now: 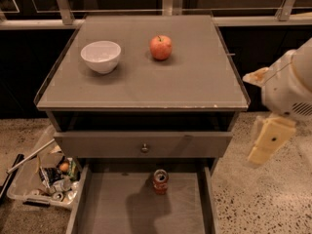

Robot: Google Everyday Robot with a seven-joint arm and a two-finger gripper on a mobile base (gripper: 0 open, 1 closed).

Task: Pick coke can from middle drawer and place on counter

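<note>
The coke can [160, 181] stands upright, red with a silver top, near the back of the open middle drawer [112, 213], a shallow grey drawer pulled out at the bottom. The counter [195, 82] is the flat grey cabinet top above it. My gripper [267, 143], a cream-coloured piece under the white arm [292, 87], hangs at the right of the cabinet, beside the drawer fronts. It is well to the right of the can and above it, and holds nothing that I can see.
A white bowl [101, 56] and a red-orange apple [161, 47] sit on the counter. A closed drawer with a round knob [144, 147] is above the open one. A clear bin of litter [46, 177] stands on the speckled floor at the left.
</note>
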